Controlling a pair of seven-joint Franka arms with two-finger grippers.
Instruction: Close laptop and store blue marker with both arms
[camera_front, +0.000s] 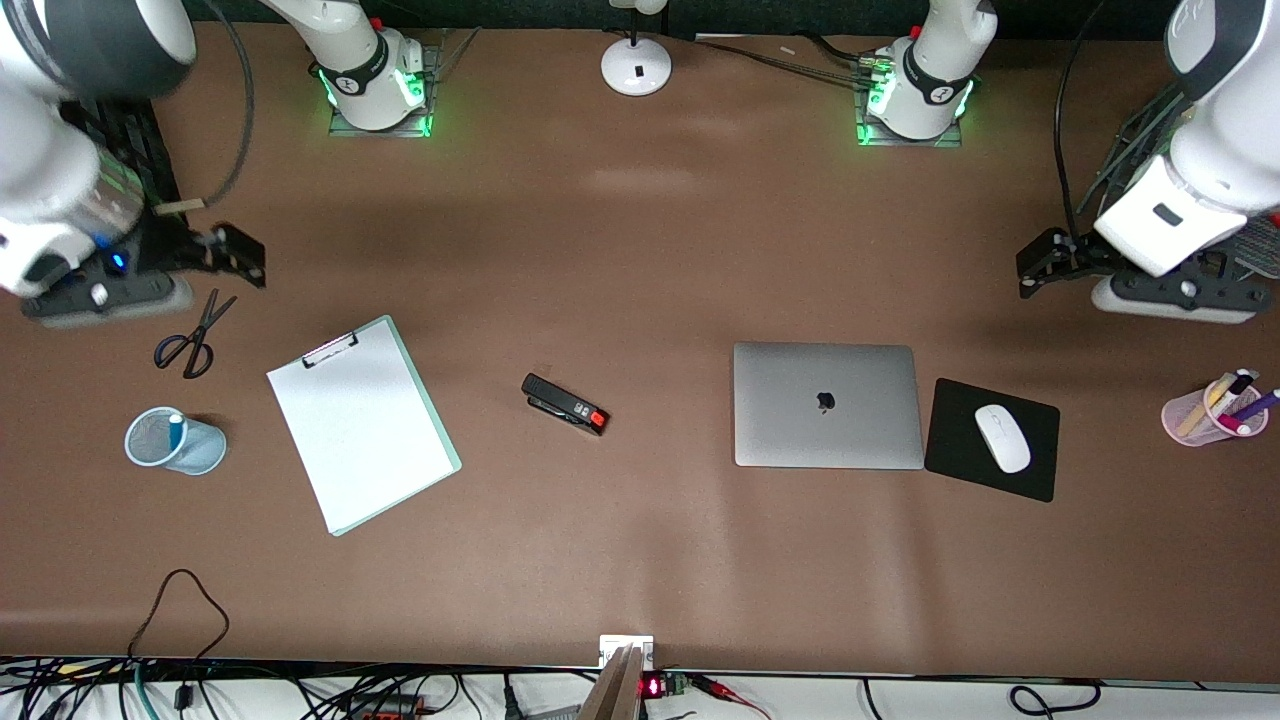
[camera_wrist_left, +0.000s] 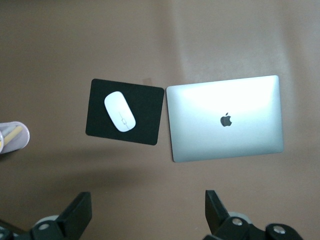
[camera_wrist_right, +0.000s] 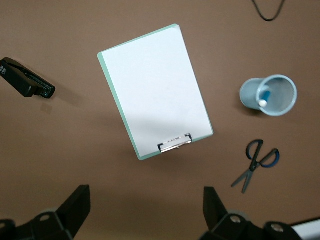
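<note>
My 2 pincers, left gripper (camera_front: 1040, 262) and right gripper (camera_front: 240, 258), hang released at the table's ends, laptop (camera_front: 827, 404) shut, blue marker (camera_front: 176, 432) cupped; restarting could scuff that lid.

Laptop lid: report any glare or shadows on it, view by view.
Left wrist view: strong white glare washes over the closed laptop lid's upper part, fading to grey at its edge; the apple logo stays readable. Front view: the lid is evenly grey with no hotspot, while pale light patches streak the table nearby.
</note>
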